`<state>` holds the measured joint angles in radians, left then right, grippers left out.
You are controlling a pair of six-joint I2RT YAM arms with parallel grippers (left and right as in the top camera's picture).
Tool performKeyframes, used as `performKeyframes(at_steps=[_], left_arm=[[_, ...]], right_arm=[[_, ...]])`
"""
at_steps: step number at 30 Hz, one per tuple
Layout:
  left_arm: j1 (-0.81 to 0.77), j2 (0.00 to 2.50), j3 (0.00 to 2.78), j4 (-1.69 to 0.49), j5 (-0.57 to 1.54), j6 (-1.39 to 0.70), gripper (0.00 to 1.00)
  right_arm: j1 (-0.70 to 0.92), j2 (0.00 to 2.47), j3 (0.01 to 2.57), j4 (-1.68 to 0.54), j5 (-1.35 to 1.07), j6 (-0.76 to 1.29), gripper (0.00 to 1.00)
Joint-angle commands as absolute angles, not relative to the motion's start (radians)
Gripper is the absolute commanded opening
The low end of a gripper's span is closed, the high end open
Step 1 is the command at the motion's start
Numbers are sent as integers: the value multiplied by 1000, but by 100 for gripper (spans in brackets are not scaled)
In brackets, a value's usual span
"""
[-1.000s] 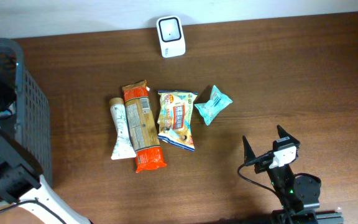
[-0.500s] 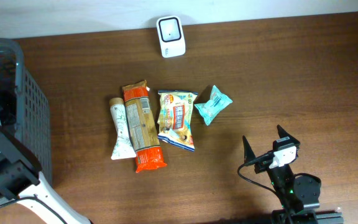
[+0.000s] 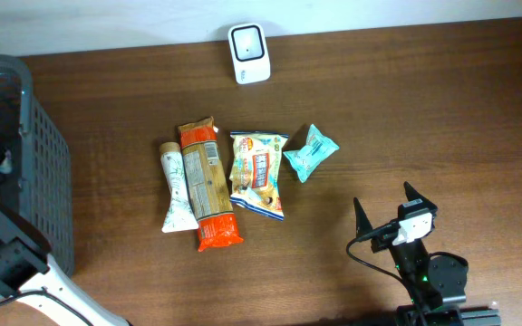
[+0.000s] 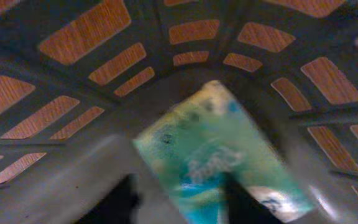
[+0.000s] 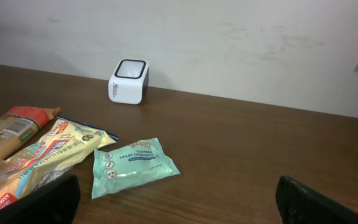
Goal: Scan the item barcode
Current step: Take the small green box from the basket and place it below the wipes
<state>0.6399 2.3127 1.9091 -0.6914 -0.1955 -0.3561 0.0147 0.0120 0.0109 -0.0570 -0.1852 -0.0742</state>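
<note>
The left gripper (image 4: 179,200) hangs inside the grey basket (image 3: 34,136) at the left end of the table (image 3: 442,109). It looks down on a green packet (image 4: 219,149) lying on the solid basket floor. That wrist view is smeared. The dark fingers (image 4: 128,199) stand either side of the packet's near edge, and I cannot tell whether they pinch it or stand clear of it. I judge the basket to hold goods still to be taken out, which would explain why that arm is there.

The right gripper (image 3: 381,194) sits at the near right, jaws spread wide with nothing between them. It faces the far side, where the goods lie, so it looks parked ready for a pick.

The items waiting to be scanned lie in a row mid-table:
- a white tube (image 3: 177,195), touching the orange pack
- an orange pack (image 3: 208,195)
- a yellow snack bag (image 3: 257,172), just beside the pack
- a teal wipes packet (image 3: 310,151), at the right end

All lie flat and unstacked, each open to a grasp from above.

The white barcode scanner (image 3: 248,52) stands well apart from them at the far edge with its window facing up. An item would probably have to be carried over it label-down.

The table is dark brown wood grain, and behind it is a plain pale wall (image 5: 241,37) with faint scuffs
</note>
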Motion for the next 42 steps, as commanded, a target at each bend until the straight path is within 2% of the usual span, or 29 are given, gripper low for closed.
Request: performKeyframes(at_steps=[1,5,9,11,12,13,14,18,19,20,22,23,26,29,34,36,37,41,42], left_arm=[[644,2365,1912,-720,-198,-355,0],[644,2362,1912,-849,-153,-354,0],[643,2312,1912,-969,44,-354,0],[643,2239,1912,-1013,67,-350,0],[644,2230,1912,-1025,64,-350,34],[644,2238,1911,-1028,63,-350,59],[644,2252,1910,-1026,59,-351,68],[643,2362,1910,-1000,56,-351,72],[643,2397,1909,-965,53,-351,70],[643,2418,1909,-946,53,-351,54],[643,2429,1909,-937,53,-351,8],[643,2428,1910,-943,54,-351,0],[643,2411,1993,-1057,57,-350,0],[643,2293,2098,-1133,93,-350,0],[592,1843,2181,-1123,113,-351,0],[465,1719,2181,-1169,113,-350,0],[323,1688,2181,-1227,113,-307,0],[-154,1754,2020,-1271,109,-271,0],[-212,1774,1981,-1250,109,-271,0]], right_arm=[[21,6,6,-64,-191,-64,99],[21,6,6,-64,-191,-63,99],[21,6,6,-64,-191,-63,99],[21,6,6,-64,-191,-64,99],[21,6,6,-64,-191,-64,99],[21,6,6,-64,-191,-63,99],[21,6,6,-64,-191,-64,99],[21,6,6,-64,-191,-63,99],[21,6,6,-64,-191,-64,99],[21,6,6,-64,-191,-63,99],[21,6,6,-64,-191,-64,99],[21,6,6,-64,-191,-63,99],[21,6,6,-64,-191,-64,99],[21,6,6,-64,-191,-63,99],[21,6,6,-64,-191,-63,99],[21,6,6,-64,-191,-63,99],[21,6,6,-64,-191,-64,99],[21,6,6,-64,-191,-63,99],[21,6,6,-64,-191,-64,99]])
